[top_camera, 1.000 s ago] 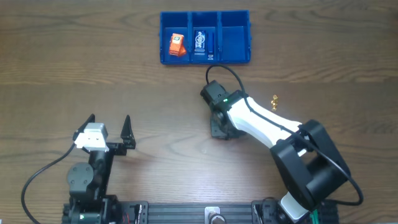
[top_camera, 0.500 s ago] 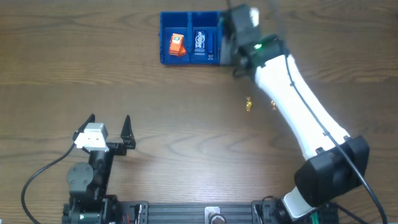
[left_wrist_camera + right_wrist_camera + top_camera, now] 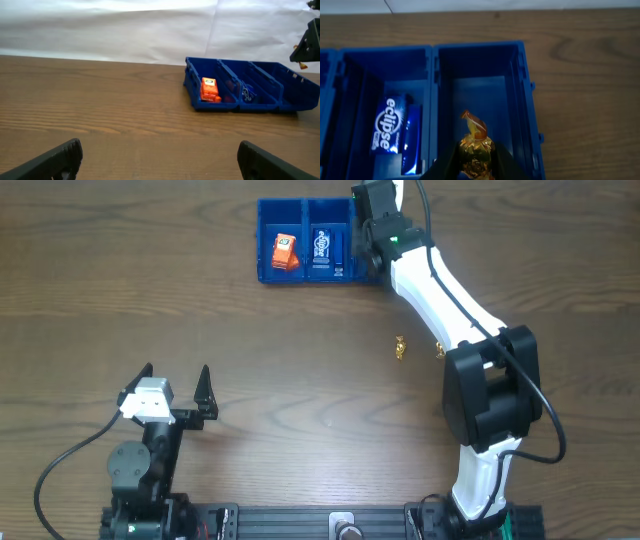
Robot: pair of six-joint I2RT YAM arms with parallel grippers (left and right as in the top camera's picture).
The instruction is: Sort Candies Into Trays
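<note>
right fingers [image 3: 504,161]: pinching gold candy [image 3: 472,127] over blue tray's [image 3: 525,100] empty bin | feel: looks light, crinkly, squashy; hold its fat middle | left fingers [image 3: 60,155]: wide apart, holding nothing

White letters run along the dark blue pack [image 3: 387,131]. They spell a brand word. The pack lies in the middle part of the blue tray [image 3: 475,48], up at twelve o'clock on the table. The orange box [image 3: 284,251], in the next part toward nine o'clock, has a small round mark, too tiny to read. On the gold candy [image 3: 476,150] I cannot tell any print.
</note>
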